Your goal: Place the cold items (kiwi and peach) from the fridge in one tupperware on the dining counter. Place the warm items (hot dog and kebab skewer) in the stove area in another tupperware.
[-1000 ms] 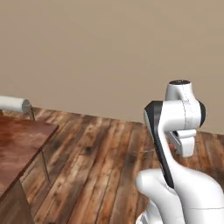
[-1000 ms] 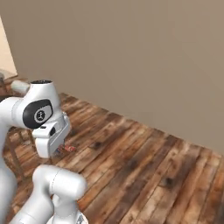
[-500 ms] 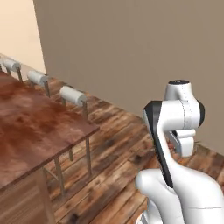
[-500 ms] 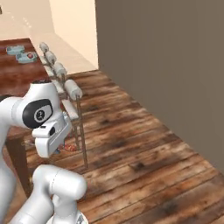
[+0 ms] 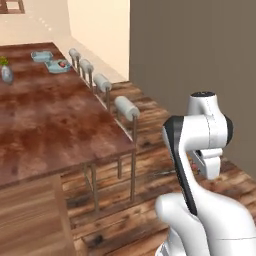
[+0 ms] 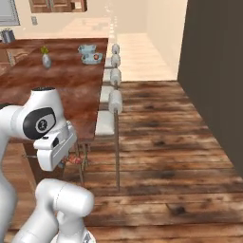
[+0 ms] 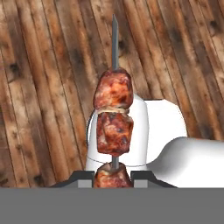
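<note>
End effector (image 7: 113, 175) clamps the kebab skewer (image 7: 113, 122); nearer tupperware (image 5: 58, 66) holds something reddish.

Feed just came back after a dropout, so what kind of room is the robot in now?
Probably the dining side of a kitchen: a long wooden dining counter with cushioned stools along its edge, food tubs at its far end, and plank flooring.

Open wood floor (image 6: 161, 142) ahead; stools (image 6: 115, 100) line the dining counter (image 5: 45, 125) edge.

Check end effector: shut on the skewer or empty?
Shut on the kebab skewer: the meat chunks rise from between the end effector fingertips, above the wood floor.
</note>
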Tool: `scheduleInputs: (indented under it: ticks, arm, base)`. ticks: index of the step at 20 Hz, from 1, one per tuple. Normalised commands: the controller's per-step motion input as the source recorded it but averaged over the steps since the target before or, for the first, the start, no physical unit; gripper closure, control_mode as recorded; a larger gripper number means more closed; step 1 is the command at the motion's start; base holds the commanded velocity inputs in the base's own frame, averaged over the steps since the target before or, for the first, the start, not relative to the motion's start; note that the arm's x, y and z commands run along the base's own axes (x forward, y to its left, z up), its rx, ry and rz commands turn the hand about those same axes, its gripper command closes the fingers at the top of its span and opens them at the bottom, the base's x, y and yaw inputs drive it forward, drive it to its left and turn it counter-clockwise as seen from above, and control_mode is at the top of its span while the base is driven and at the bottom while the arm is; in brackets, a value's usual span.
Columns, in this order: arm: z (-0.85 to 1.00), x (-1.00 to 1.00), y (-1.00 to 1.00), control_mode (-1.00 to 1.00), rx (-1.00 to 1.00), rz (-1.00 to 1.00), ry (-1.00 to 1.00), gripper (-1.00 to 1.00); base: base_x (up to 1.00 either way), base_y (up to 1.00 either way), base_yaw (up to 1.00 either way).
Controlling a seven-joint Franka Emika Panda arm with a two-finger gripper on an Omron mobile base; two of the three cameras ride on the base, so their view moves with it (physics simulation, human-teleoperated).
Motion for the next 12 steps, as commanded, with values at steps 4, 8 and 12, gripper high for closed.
scheduleInputs:
  ticks: [4, 8, 12]
  arm:
    - [0.00, 0.00, 0.00, 1.00, 0.00, 0.00, 0.00, 1.00]
    - [0.00, 0.00, 0.00, 1.00, 0.00, 0.00, 0.00, 1.00]
    - [0.00, 0.00, 0.00, 1.00, 0.00, 0.00, 0.00, 1.00]
  base:
    - [0.39, -1.00, 0.26]
    - [0.08, -1.00, 0.03]
    - [0.53, -1.00, 0.02]
